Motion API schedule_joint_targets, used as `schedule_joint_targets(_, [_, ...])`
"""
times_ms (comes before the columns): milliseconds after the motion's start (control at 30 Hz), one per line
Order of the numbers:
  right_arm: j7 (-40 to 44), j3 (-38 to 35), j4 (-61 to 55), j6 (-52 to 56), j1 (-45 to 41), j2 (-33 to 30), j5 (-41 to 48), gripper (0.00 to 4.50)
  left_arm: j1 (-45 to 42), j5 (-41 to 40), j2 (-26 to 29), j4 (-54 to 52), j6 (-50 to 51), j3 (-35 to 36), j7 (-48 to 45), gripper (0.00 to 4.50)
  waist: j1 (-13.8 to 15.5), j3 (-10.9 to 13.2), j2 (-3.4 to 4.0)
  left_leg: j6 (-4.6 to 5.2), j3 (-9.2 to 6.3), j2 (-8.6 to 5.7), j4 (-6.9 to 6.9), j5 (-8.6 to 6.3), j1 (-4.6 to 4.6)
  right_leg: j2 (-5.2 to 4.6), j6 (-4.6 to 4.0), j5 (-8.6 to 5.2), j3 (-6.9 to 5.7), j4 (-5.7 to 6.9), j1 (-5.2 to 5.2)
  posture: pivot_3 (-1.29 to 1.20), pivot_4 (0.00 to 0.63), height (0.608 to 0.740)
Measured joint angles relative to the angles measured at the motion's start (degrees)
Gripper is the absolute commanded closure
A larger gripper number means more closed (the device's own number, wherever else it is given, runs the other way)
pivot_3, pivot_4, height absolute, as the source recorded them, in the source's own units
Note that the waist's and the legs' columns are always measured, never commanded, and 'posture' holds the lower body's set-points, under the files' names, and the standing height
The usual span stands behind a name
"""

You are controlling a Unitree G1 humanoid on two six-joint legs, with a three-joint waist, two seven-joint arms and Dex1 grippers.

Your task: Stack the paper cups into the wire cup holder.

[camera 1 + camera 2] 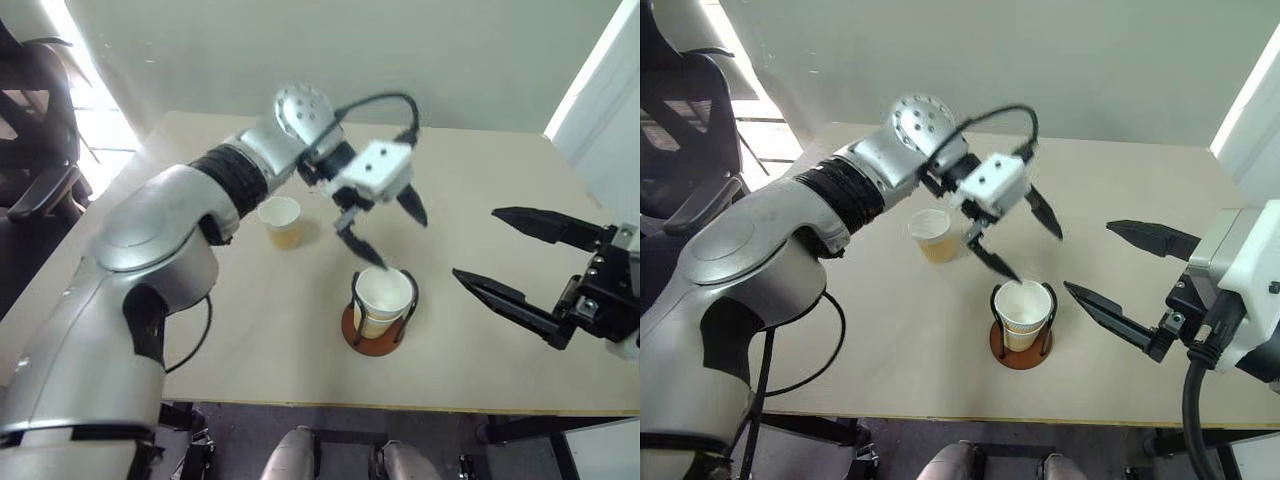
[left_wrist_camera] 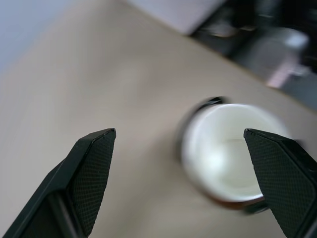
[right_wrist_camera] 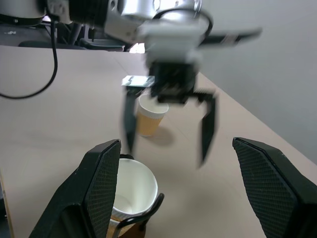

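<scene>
With a tan paper cup (image 1: 383, 300) seated white-mouthed between the dark loops of the red-based wire cup holder (image 1: 377, 335), my left gripper (image 1: 385, 232) hangs spread and empty just above it. Another tan cup (image 1: 281, 221) waits beyond the holder; my right gripper (image 1: 505, 253) idles open off to the right.

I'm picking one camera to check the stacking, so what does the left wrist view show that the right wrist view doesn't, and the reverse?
Left wrist only: the open left end effector from behind its own fingers, looking down into the cup. Right wrist only: the loose cup standing apart on the table, and the open right end effector. Both: the white-lined cup seated in the wire holder.
</scene>
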Motion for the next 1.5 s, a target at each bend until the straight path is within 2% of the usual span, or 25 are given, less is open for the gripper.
schedule_joint_targets(67, [1.17,0.01,0.53,-0.15,-0.01,0.34,-0.70,0.78,-0.21,4.14,2.01,3.97,0.52,2.72,-0.02,0.06,-0.36,-0.05,0.09,0.00,0.02,0.00,-0.01,0.01,0.06,0.00,0.07,-0.05,0.03,-0.01,0.00,0.00,0.150,0.740])
schedule_joint_targets(100, [2.36,0.02,0.88,-0.23,0.01,0.45,-1.14,0.78,-0.04,8.28,3.69,6.25,0.51,3.67,-0.04,0.06,-0.57,-0.06,0.12,-0.02,0.03,0.00,-0.04,0.03,0.08,0.00,0.54,-0.34,0.03,-0.01,-0.01,0.00,0.150,0.740])
schedule_joint_targets(133, [3.15,0.06,1.12,-0.29,0.01,0.54,-1.52,0.78,0.41,11.62,4.94,8.02,0.38,4.29,-0.04,0.06,-0.66,-0.07,0.13,-0.08,0.03,0.00,-0.06,0.09,0.10,0.01,0.62,-0.41,0.04,0.00,-0.01,0.00,0.150,0.740])
schedule_joint_targets(233, [5.20,0.63,1.88,-0.78,-0.09,0.99,-2.86,0.78,4.19,22.03,8.14,13.25,-0.44,6.95,-0.04,0.06,-0.68,-0.08,0.16,-0.15,0.02,0.00,-0.08,0.18,0.07,0.02,0.53,-0.41,0.06,0.00,-0.02,0.00,0.150,0.740])
schedule_joint_targets(300, [5.94,2.22,2.64,-1.49,-1.05,1.20,-4.04,0.78,7.14,27.51,8.57,15.64,-0.32,9.99,-0.03,0.06,-0.37,-0.05,0.10,-0.08,0.00,-0.02,-0.02,0.21,-0.06,0.02,0.23,-0.23,0.08,-0.02,-0.03,0.00,0.150,0.740])
schedule_joint_targets(500, [7.63,9.00,4.56,-3.69,-5.50,1.21,-7.32,0.78,9.84,40.29,8.55,16.74,0.83,20.60,2.43,0.06,0.59,-0.04,0.03,0.23,0.00,-0.34,0.23,0.08,-0.20,-0.16,0.28,-0.17,0.20,-0.07,-0.04,0.00,0.150,0.740])
schedule_joint_targets(700, [7.71,10.03,4.30,-3.77,-5.83,1.36,-7.80,0.78,12.74,50.11,8.15,17.24,1.02,26.06,8.52,0.06,0.30,-0.02,0.04,0.29,0.16,-0.55,0.15,0.10,0.01,-0.17,0.50,-0.21,0.63,0.00,-0.03,0.00,0.150,0.740])
schedule_joint_targets(833, [7.27,9.97,3.92,-3.59,-5.56,1.37,-7.40,0.78,14.16,55.58,7.82,17.45,0.16,29.23,13.34,0.06,0.04,-0.04,0.01,0.33,0.26,-0.65,0.13,0.11,0.10,-0.12,0.65,-0.18,0.93,0.01,-0.06,0.00,0.150,0.740])
schedule_joint_targets(1100, [6.11,9.48,3.10,-3.20,-5.52,1.23,-5.89,0.78,15.64,61.38,4.99,17.48,-0.62,35.82,15.68,0.06,-0.20,-0.04,0.03,0.71,0.47,-0.87,0.25,-0.01,0.12,-0.24,0.90,-0.14,1.29,-0.02,-0.09,0.00,0.150,0.740])
schedule_joint_targets(1267, [4.99,9.08,2.96,-2.47,-5.41,1.17,-4.84,0.78,17.35,64.58,4.00,17.48,-1.10,37.83,16.12,0.06,-0.38,-0.04,0.03,0.77,0.47,-0.82,0.31,-0.06,0.14,-0.33,0.97,-0.12,1.41,-0.02,-0.10,0.00,0.150,0.740])
schedule_joint_targets(1500, [4.43,8.67,2.85,-2.13,-5.23,1.09,-3.92,0.78,19.29,68.97,2.94,17.78,-1.15,39.09,21.86,0.06,-0.44,-0.04,0.05,0.80,0.55,-0.84,0.38,-0.06,0.16,-0.28,0.98,-0.08,1.41,0.01,-0.09,0.00,0.150,0.740])
